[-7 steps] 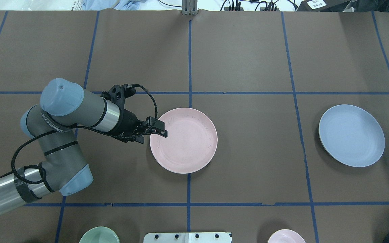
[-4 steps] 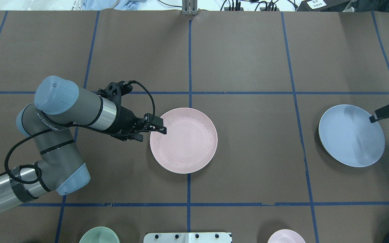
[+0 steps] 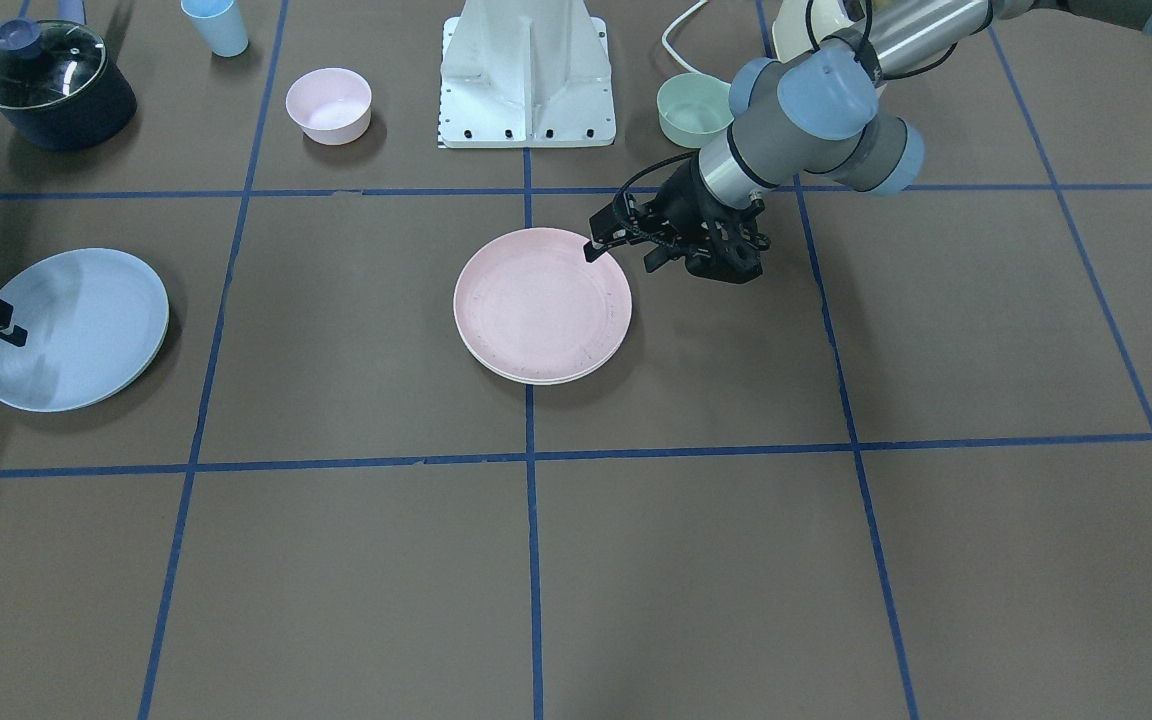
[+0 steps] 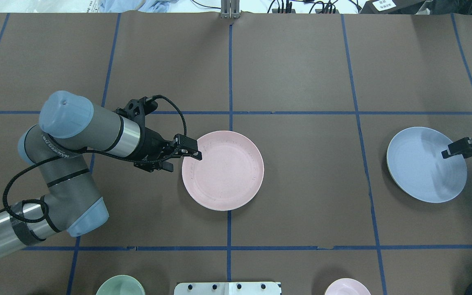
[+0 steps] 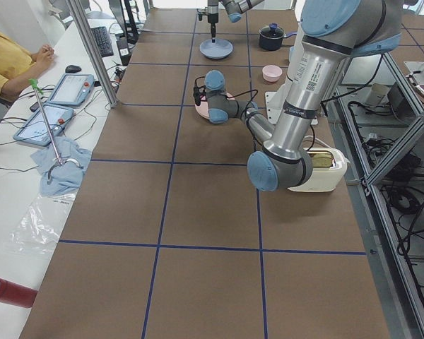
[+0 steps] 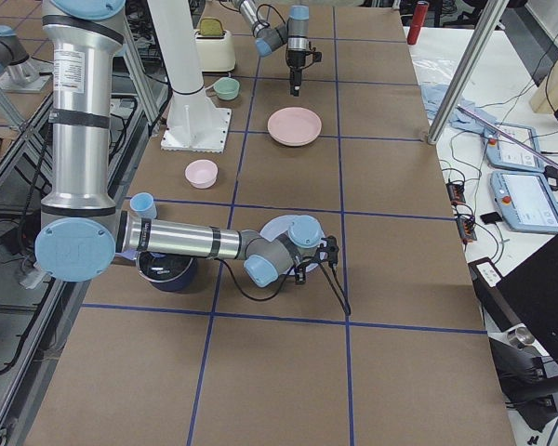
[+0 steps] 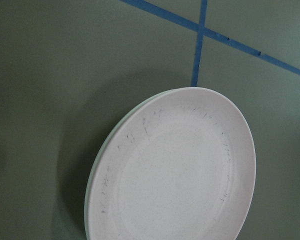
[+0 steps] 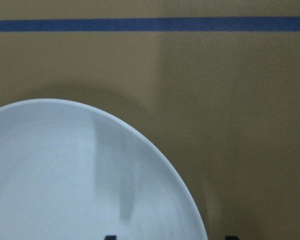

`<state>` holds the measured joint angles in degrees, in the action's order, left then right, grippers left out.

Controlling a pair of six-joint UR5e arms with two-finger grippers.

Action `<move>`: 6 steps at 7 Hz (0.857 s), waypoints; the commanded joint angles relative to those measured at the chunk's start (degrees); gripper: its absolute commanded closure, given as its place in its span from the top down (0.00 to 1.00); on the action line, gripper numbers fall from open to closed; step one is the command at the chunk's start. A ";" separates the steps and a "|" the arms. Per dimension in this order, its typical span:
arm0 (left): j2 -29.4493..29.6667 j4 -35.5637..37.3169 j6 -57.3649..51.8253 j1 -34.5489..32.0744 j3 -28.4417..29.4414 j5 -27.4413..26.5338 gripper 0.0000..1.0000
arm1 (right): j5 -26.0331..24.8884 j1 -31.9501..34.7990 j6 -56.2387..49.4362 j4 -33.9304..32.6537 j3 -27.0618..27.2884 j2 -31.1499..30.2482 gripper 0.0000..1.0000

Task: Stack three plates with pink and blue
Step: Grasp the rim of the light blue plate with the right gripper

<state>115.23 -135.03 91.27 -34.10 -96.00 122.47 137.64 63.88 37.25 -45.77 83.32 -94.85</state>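
Note:
The pink plate [image 4: 223, 170] lies at the table's middle on the cream plate, whose rim [image 3: 536, 379] shows beneath it, also in the left wrist view [image 7: 97, 165]. My left gripper [image 4: 184, 160] hovers open at the pink plate's left rim [image 3: 623, 257] and holds nothing. The blue plate [image 4: 424, 166] lies alone far to the right [image 3: 71, 330]. My right gripper [image 4: 455, 150] is open at its right rim. The right wrist view shows one fingertip [image 8: 110, 237] over the blue plate [image 8: 65, 180] and one outside it.
A green bowl [image 3: 693, 108], a small pink bowl [image 3: 328, 103], a lidded dark pot [image 3: 51, 85] and a light blue cup [image 3: 216, 25] stand near the robot base [image 3: 526, 70]. A toaster [image 5: 318, 166] sits beside the base.
My right gripper came in from the right edge and moved over the blue plate's right rim. My left gripper drew slightly up and back from the pink plate. The plates stayed put.

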 commanded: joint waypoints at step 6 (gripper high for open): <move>-0.18 0.20 1.63 -1.41 -2.95 0.05 0.99 | 2.09 0.90 6.81 0.33 8.85 -1.22 0.00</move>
<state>115.11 -134.93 92.90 -35.38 -97.87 122.62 138.66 64.72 39.51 -45.51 88.88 -96.64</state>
